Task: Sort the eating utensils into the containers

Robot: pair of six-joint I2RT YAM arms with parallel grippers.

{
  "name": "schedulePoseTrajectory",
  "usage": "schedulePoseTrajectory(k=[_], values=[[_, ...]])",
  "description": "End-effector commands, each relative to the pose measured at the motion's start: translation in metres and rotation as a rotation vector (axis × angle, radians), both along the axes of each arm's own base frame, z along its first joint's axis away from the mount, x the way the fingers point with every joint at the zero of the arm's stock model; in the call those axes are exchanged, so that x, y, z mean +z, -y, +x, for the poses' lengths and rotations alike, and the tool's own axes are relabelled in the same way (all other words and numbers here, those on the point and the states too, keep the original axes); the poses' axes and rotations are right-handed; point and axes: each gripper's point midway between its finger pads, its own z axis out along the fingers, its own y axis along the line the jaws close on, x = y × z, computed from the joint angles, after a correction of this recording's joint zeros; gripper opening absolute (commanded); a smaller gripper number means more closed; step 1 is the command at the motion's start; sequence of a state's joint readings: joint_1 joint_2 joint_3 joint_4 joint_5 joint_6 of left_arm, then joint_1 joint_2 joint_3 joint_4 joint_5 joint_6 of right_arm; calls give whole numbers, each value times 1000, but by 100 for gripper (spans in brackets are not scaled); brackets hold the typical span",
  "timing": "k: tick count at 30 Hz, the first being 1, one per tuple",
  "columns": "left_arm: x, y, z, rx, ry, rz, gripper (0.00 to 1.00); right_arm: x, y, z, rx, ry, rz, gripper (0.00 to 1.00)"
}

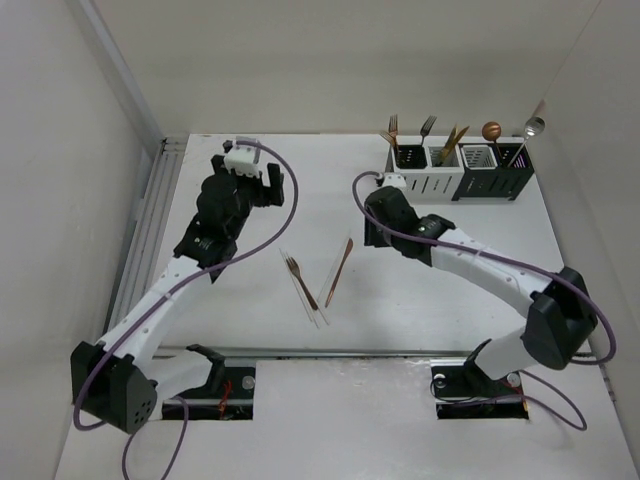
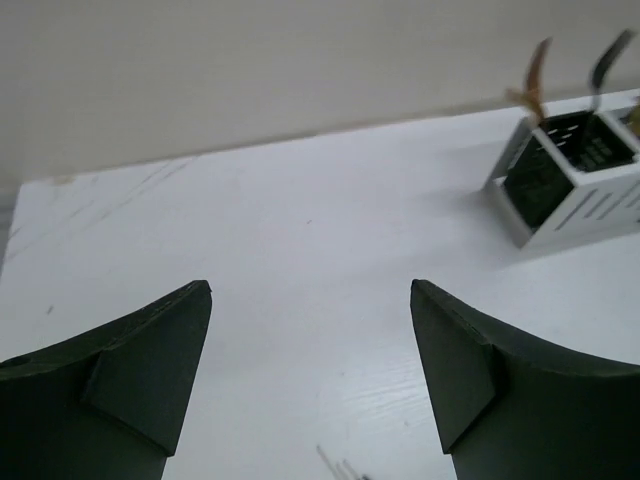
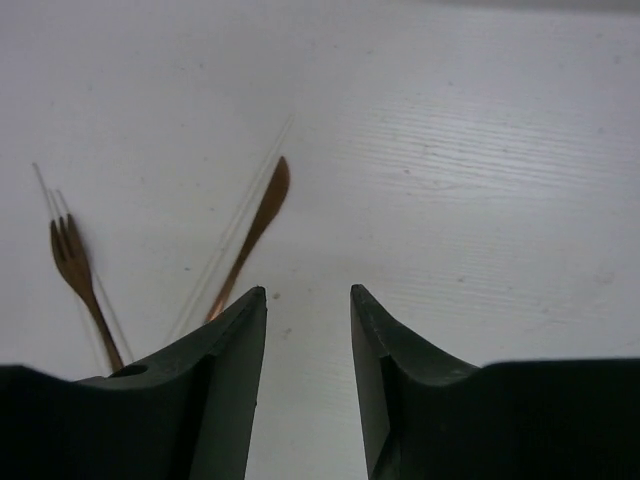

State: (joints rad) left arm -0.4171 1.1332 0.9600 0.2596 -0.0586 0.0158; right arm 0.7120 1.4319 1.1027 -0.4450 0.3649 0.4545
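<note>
While hanging empty, jaws wide apart on left gripper (image 2: 311,285) by the tabletop's (image 1: 480,270) far-left edge and narrower on right gripper (image 3: 308,290) near containers (image 1: 440,186) at the far-right corner, judged pre-set for slim copper fork (image 1: 300,280) and copper knife (image 1: 339,270) lying mid-tabletop.

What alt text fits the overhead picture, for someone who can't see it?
The left robot arm and the right robot arm reach over a white table where a copper fork and knife lie loose. At the far right, four joined boxes, two white, two black, hold forks and spoons.
</note>
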Motion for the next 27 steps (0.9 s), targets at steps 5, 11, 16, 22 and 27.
schedulePoseTrajectory(k=[5,11,16,22,27], values=[[-29,-61,-39,305,-28,0,81,-9,-83,-1,-23,-146,47,51],[-37,-59,-49,327,27,-81,81,-69,-112,-38,109,-322,-37,54],[-39,-58,-52,343,31,-59,81,-92,-104,-59,94,-378,-16,48],[-29,-47,-53,294,49,-87,81,-111,-111,-61,111,-396,-47,47],[-19,-38,-55,255,78,-71,81,-120,-101,-64,80,-416,-90,43]])
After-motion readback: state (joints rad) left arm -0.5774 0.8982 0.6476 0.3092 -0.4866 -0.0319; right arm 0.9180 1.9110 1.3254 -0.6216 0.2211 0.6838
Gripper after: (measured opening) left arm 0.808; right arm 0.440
